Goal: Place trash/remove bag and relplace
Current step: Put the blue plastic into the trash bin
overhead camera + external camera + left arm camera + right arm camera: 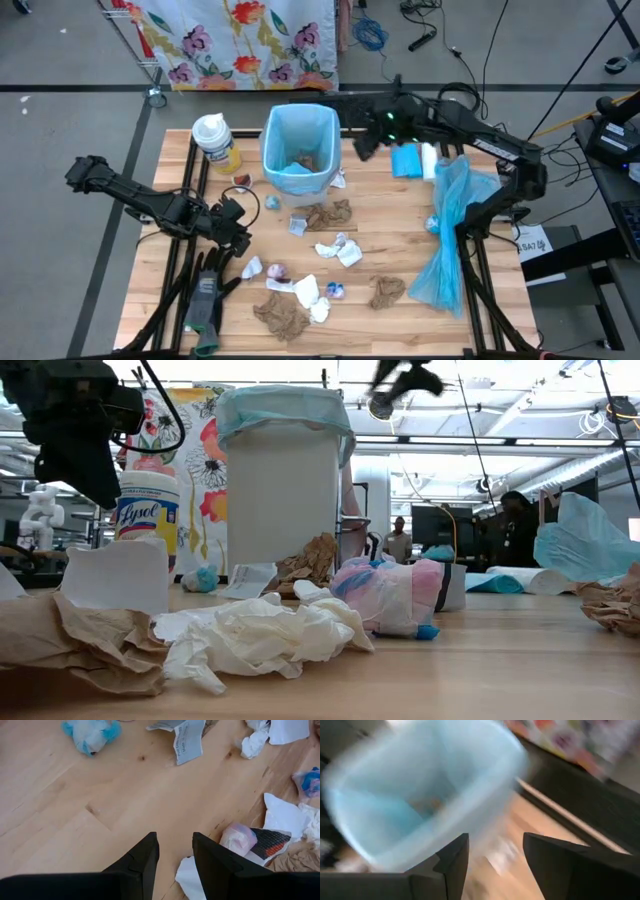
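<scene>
- Blue-lined bin [299, 148]: upright at the table's far middle, a few brown scraps already lying inside; landmark for all entries below.
- Trash [330, 214]: brown towel wads, white tissue and small bluish wrappers, scattered on the table in front of the bin, from just beside its base to well toward the near edge.
- Handling, judged: featherweight, soft, springy; crushable without harm; thin flat scraps likely to slip or cling to the wood.
- Hold, judged: best pinched across a raised fold or the thickest bunch of a wad, never a flat edge; big brown wad [281, 315] farthest from the bin likely to trail loose corners.
- Right gripper [363, 146]: beside the bin's rim, raised, fingers partly open, nothing between them; bin mouth ahead in its wrist view.
- Left gripper [238, 238]: in front of the bin toward the left, low over bare wood, fingers [142, 860] narrowly apart, empty; white scrap [187, 877] and pinkish wad [237, 837] just beside the tips.
- Spare blue bag [450, 235]: draped right of the bin, well apart.
- Wipes tub [214, 140]: just left of the bin.
</scene>
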`<act>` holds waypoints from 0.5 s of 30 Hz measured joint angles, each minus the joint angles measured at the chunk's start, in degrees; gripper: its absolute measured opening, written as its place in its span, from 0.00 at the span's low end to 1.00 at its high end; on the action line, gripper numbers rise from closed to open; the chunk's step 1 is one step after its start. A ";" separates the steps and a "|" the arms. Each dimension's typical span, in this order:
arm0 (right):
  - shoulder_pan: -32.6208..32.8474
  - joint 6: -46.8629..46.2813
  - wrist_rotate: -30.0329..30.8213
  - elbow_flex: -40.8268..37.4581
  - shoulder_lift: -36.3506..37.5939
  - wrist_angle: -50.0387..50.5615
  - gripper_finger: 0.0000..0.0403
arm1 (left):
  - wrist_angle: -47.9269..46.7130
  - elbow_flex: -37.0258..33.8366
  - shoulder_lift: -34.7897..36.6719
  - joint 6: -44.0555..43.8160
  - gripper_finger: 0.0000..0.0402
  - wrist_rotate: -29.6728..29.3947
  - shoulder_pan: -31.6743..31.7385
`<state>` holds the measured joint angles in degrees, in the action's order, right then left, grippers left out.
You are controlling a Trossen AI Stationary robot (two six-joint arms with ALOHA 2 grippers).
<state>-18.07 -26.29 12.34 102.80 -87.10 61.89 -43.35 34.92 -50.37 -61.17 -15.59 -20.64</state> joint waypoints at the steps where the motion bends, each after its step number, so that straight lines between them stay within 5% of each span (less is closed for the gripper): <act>1: 0.64 -1.30 1.92 0.00 0.71 4.14 0.44 | -0.02 0.00 -0.01 0.00 0.31 -0.01 0.01; 7: 5.97 -11.85 5.76 -6.07 4.75 16.37 0.42 | -0.09 0.00 -0.02 0.02 0.31 -0.97 0.00; 15: 12.90 -34.51 3.46 -32.78 15.85 12.16 0.42 | -0.22 0.00 -0.02 0.09 0.31 -2.47 0.00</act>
<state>-5.17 -60.80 15.81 70.03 -71.25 74.05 -43.57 34.92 -50.39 -61.08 -18.07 -20.64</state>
